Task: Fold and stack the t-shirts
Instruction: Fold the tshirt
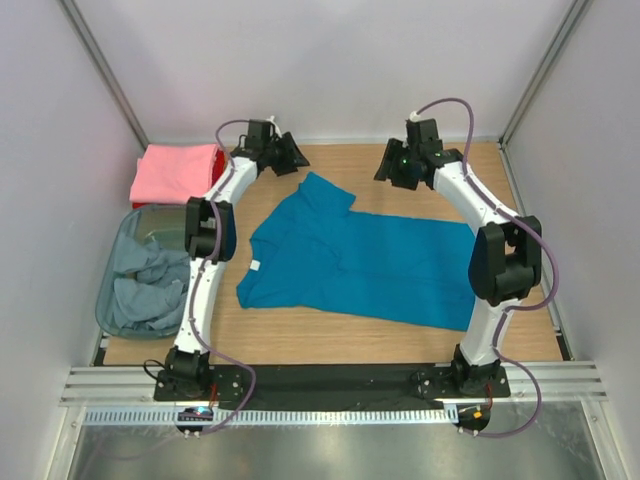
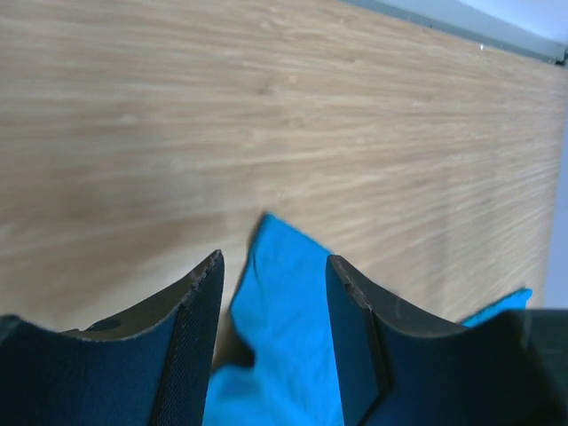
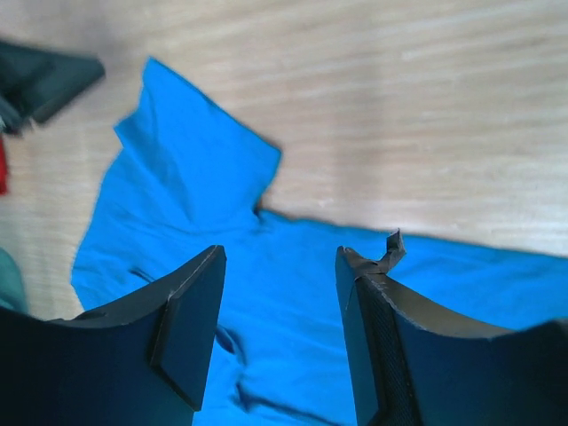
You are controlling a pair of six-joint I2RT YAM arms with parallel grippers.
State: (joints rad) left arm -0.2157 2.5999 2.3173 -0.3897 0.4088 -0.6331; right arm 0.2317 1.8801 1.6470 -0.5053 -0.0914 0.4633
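Teal blue short-sleeved cloth t-shirt (image 1: 350,262), spread flat, centre of wooden tabletop (image 1: 330,335)
Left gripper (image 1: 293,153) and right gripper (image 1: 390,168), upper frame: jaws apart, empty

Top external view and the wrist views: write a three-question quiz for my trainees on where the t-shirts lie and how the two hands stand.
1. True or false: the teal t-shirt lies spread out, unfolded, on the table.
2. Where is the pink t-shirt? A) draped over the right arm; B) folded at the table's far left, beyond the bin; C) under the teal t-shirt.
3. Fill in: the left hand and the right hand each hang with fingers ____, nothing between them.
Key: 1 true; 2 B; 3 open.
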